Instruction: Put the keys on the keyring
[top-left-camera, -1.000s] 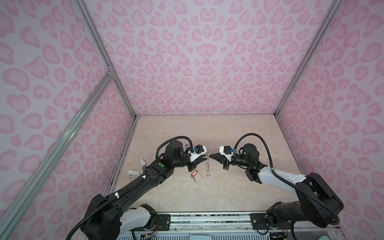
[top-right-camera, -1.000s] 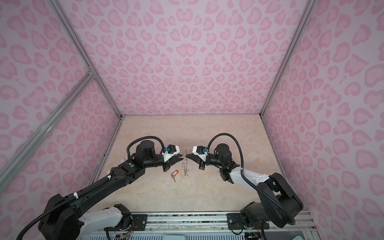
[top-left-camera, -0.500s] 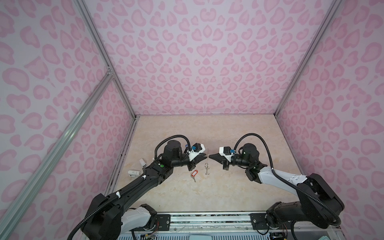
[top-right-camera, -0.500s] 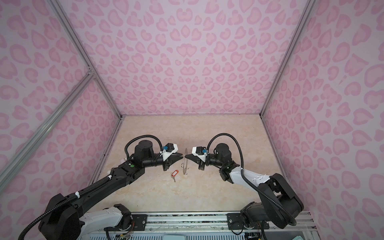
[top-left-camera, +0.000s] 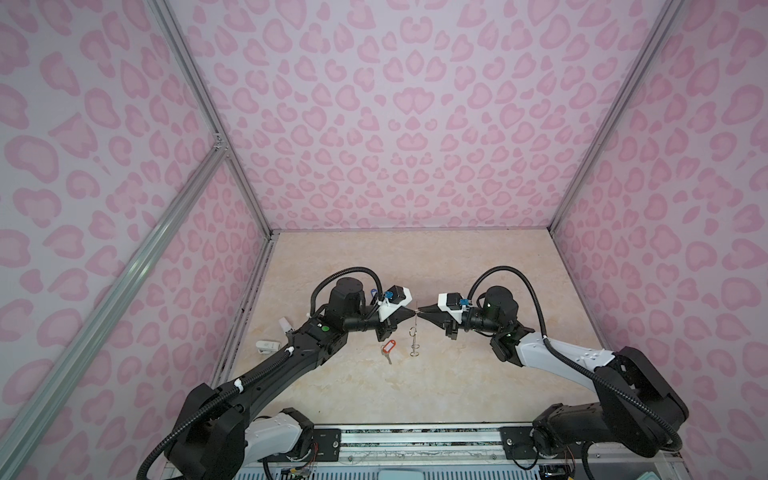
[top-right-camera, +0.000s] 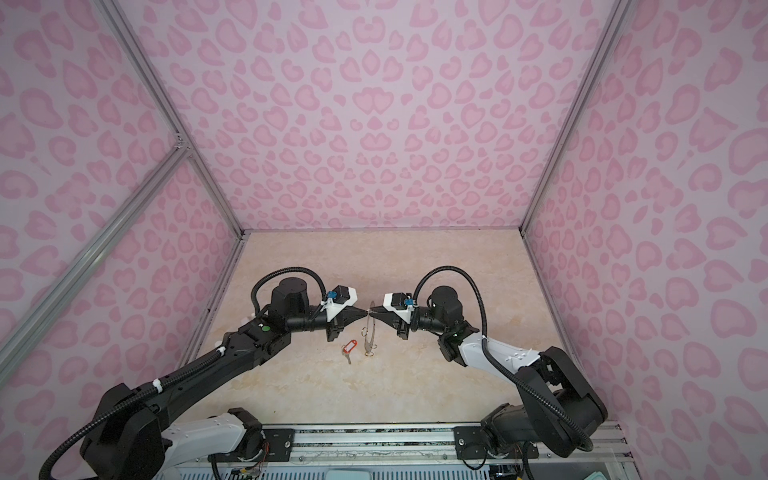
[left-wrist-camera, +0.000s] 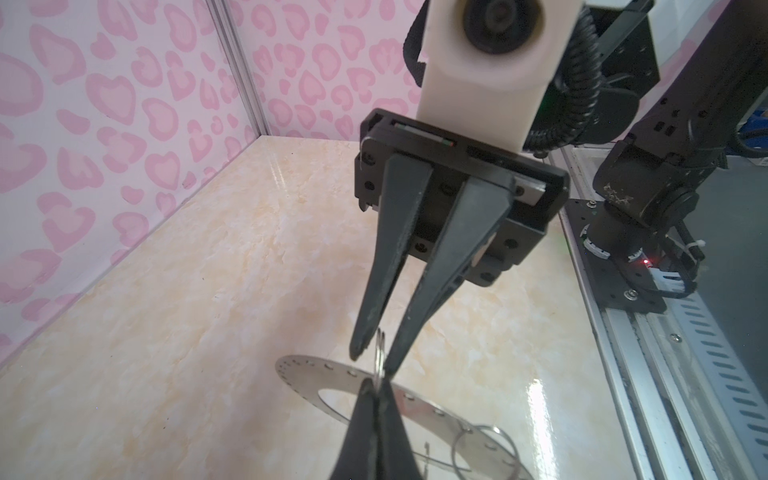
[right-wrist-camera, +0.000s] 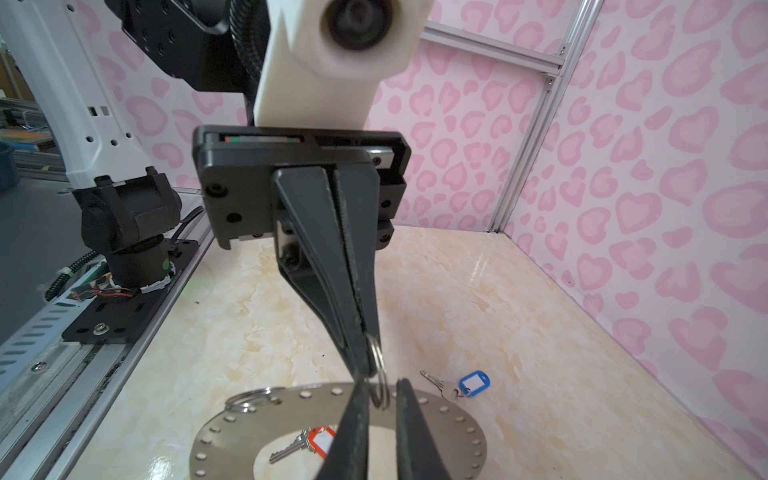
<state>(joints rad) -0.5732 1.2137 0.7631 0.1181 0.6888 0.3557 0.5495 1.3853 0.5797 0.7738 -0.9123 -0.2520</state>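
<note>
Nearest, the orange-tagged key (top-left-camera: 388, 348) is found left of the keyring (right-wrist-camera: 457, 424) (hung edge-on from above), whose split ring (right-wrist-camera: 378, 353) is pinched by the left gripper (right-wrist-camera: 363, 368); the right gripper (left-wrist-camera: 374, 357) is held parted around it; the blue-tagged key (right-wrist-camera: 471, 382) is set farthest.

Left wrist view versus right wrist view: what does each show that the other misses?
Only the left wrist view: the right arm's base. Only the right wrist view: the blue-tagged key on the table and the orange-red-tagged key, seen through the open centre of the keyring. Both: the keyring, the left tool shut on a small split ring, the right tool open at that ring.
</note>
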